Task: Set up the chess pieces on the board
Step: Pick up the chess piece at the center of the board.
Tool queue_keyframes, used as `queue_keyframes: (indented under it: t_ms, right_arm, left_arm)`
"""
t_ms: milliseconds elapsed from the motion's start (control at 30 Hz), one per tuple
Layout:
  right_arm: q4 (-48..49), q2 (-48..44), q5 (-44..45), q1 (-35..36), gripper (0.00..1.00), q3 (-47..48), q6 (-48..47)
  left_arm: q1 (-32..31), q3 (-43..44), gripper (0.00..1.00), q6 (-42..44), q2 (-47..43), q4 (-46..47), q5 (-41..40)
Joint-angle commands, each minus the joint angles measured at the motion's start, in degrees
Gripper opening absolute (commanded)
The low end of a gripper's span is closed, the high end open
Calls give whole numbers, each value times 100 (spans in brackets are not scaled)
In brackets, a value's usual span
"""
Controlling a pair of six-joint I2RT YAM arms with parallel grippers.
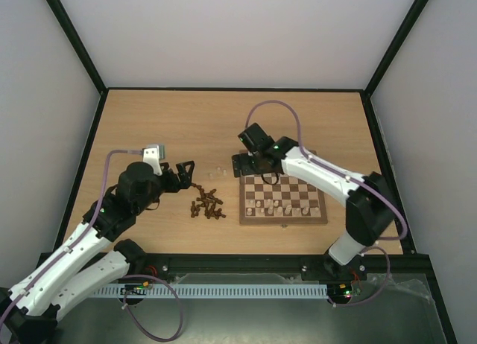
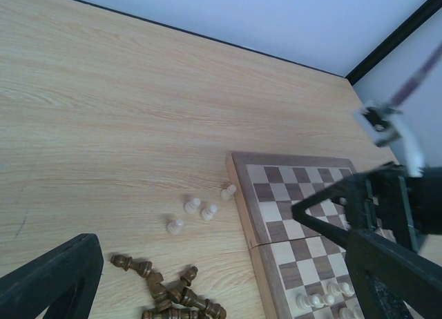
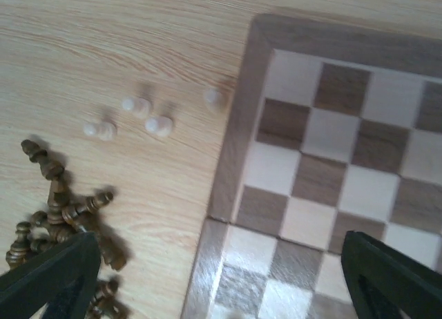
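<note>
The board (image 1: 282, 182) lies right of centre, with two rows of pale chess pieces (image 1: 279, 206) on its near side. Dark pieces (image 1: 207, 204) lie in a heap on the table left of it. A few pale pieces (image 1: 217, 167) lie loose by the board's far left corner. My left gripper (image 1: 188, 174) is open and empty high above the table near the dark heap (image 2: 169, 295), with its fingers (image 2: 48, 281) spread wide. My right gripper (image 1: 237, 165) is open and empty over the board's far left corner (image 3: 238, 153). The loose pale pieces (image 3: 138, 119) and the dark heap (image 3: 62, 215) lie to its left.
Black frame rails (image 1: 231, 89) border the table at the back and sides. The right arm (image 2: 387, 201) reaches over the board in the left wrist view. Bare wood lies behind the board and at the far left.
</note>
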Motion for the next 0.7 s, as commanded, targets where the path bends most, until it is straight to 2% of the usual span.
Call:
queue_keyframes:
  t_ms: [0,100,167,233,267,667]
  right_arm:
    - [70,741,-421,24,90,629,-232]
    - [93,1286,-494,103,66,1055,-281]
    - [70,1593,-492,158,56,1290,-312]
    - [44,1865,-470,226,37,1503,-339]
    - [16,2001,-460,259,33,1614,-344]
    - [-194,2860,-246,448,32,2217,-425]
  left_arm:
    - [34,177,99,100,-83,-113,-75]
    - [35,172,99,111,-118,-127,-73]
    - [31,162,99,109,-126,-127,-76]
    - [30,139,100,104,-130,-105,-72]
    - [32,141,99,109,-124,-100,-64]
    - [33,93,99,102,-204,-160,-139]
